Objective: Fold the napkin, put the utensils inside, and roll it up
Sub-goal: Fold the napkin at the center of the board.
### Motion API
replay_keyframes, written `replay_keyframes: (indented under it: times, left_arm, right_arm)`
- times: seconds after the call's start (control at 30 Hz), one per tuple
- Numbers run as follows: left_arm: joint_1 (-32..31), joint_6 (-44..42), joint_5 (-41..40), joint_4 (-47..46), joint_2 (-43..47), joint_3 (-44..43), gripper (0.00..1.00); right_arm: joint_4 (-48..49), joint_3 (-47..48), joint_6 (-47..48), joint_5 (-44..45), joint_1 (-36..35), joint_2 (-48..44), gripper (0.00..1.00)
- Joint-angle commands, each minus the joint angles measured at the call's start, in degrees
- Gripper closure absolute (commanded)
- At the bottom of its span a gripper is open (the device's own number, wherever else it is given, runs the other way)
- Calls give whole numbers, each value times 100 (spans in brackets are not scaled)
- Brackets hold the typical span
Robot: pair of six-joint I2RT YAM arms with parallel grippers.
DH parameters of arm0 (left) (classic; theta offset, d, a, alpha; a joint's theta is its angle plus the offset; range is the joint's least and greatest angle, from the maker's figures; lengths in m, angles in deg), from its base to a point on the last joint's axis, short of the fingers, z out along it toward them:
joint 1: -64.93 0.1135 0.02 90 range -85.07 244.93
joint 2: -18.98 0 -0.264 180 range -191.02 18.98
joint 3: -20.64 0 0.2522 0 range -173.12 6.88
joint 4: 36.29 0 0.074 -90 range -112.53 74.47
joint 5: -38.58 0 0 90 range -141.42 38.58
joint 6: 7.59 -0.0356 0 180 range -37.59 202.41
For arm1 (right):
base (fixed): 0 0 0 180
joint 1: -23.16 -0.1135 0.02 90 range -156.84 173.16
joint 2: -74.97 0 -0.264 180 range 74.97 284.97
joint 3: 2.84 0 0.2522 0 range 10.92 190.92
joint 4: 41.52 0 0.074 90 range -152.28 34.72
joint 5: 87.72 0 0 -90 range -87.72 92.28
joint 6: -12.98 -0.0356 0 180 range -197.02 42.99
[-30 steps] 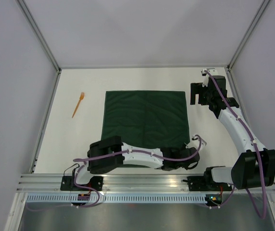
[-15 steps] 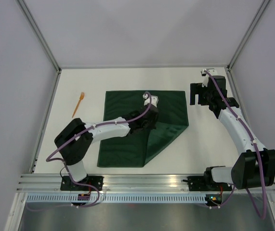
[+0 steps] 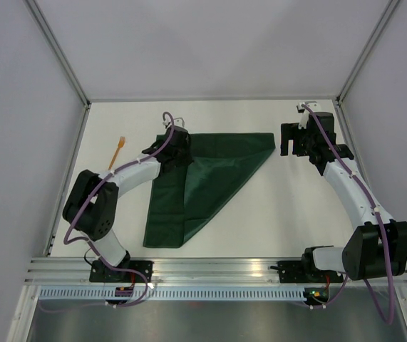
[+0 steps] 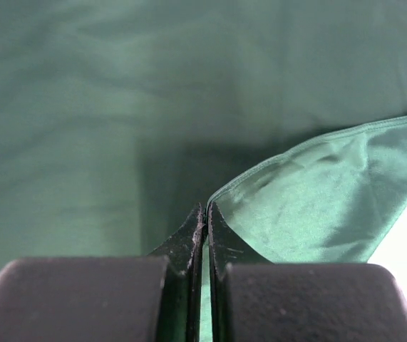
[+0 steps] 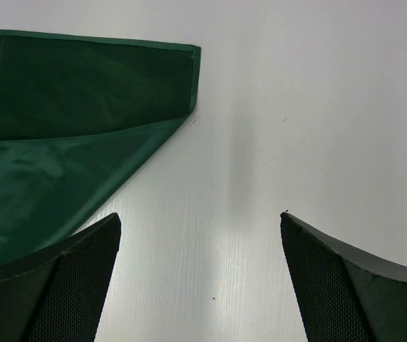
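The dark green napkin [image 3: 210, 174] lies on the white table, folded over along a diagonal from its far right corner to its near left corner. My left gripper [image 3: 177, 146] is shut on the napkin's corner [image 4: 221, 194] and holds it over the far left part of the cloth. My right gripper [image 3: 289, 139] is open and empty just right of the napkin's far right corner [image 5: 189, 57]. An orange fork [image 3: 115, 154] lies on the table left of the napkin.
A metal frame rail [image 3: 68, 171] runs along the table's left edge, close to the fork. Another rail [image 3: 210, 267] runs along the near edge by the arm bases.
My left gripper has carried the napkin's near right corner diagonally across to the far left, folding the cloth into a triangle. The right arm has not moved.
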Motion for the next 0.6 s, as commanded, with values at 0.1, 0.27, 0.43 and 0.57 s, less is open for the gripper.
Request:
replay_keyframes:
  times: [0.1,0.27,0.43,0.57]
  left_arm:
    - [522,-2,416,273,-135,-561,98]
    - [917,-63,609,343,-338,-886,98]
    - [1225,-160,750,519,-680,-1247,98]
    - [1410,-204,846,519,-830,-1423,98]
  right_arm:
    - [-177,60,18,19,16,-93,3]
    - [-159,43,18,19,16,-111,3]
    - [-150,43,10,28,16,-93,3]
    - [-150,34,18,28,16,-93,3]
